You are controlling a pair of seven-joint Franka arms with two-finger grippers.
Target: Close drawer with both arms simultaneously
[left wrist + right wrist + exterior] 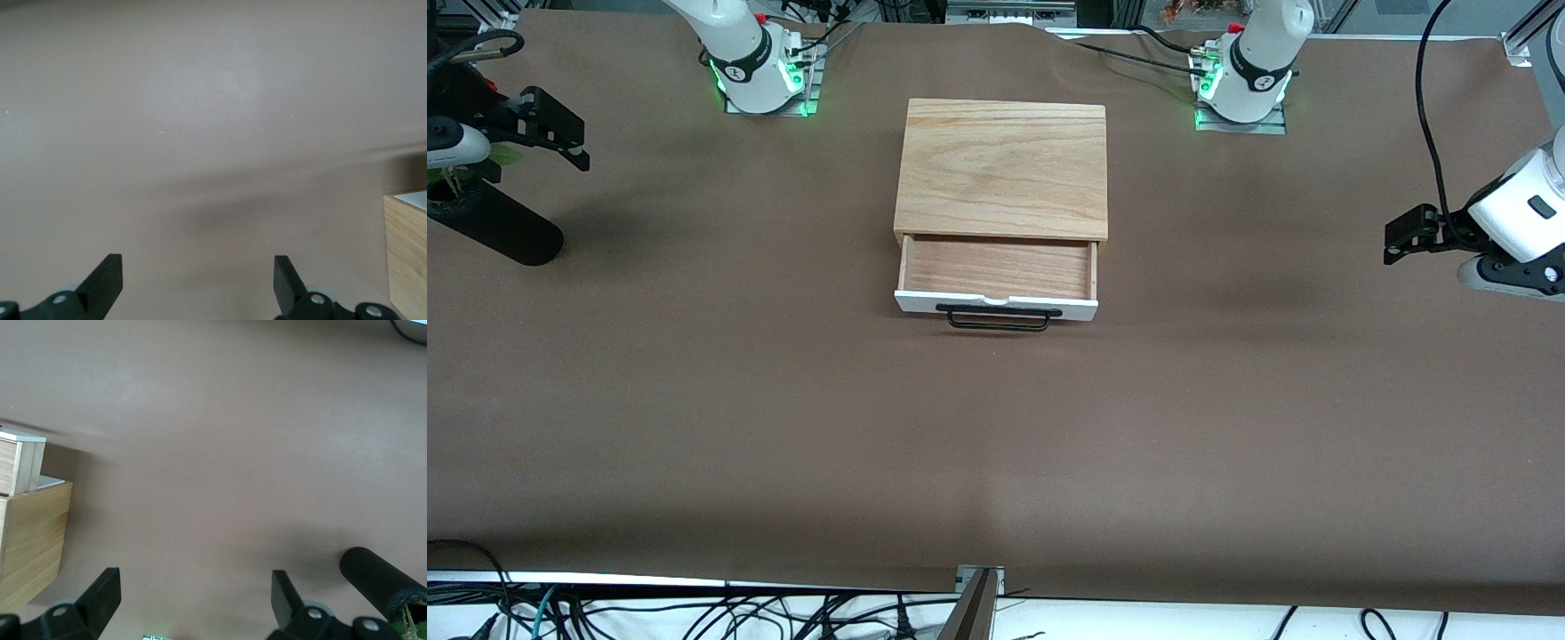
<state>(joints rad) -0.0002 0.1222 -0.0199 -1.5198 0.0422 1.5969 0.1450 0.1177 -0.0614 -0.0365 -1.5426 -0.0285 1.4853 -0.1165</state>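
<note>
The small oak-grain box (1005, 169) sits mid-table between the two arm bases. Its drawer (996, 269) is pulled out toward the front camera, showing a white front panel (1080, 308) and a black bar handle (1000, 318). My left gripper (1390, 242) is open and empty, over bare table at the left arm's end. My right gripper (583, 147) is open and empty at the right arm's end, above a black vase. In the left wrist view the open gripper (198, 280) faces bare table, with a box corner (407, 257) at the edge. The right wrist view shows the open gripper (193, 597), the box (33, 540) and the drawer's side (19, 461).
A black cylindrical vase (503, 229) with green leaves stands upright at the right arm's end of the table; it also shows in the right wrist view (380, 579). Brown table covering (996, 444) spreads wide around the box. Cables hang along the table's front edge.
</note>
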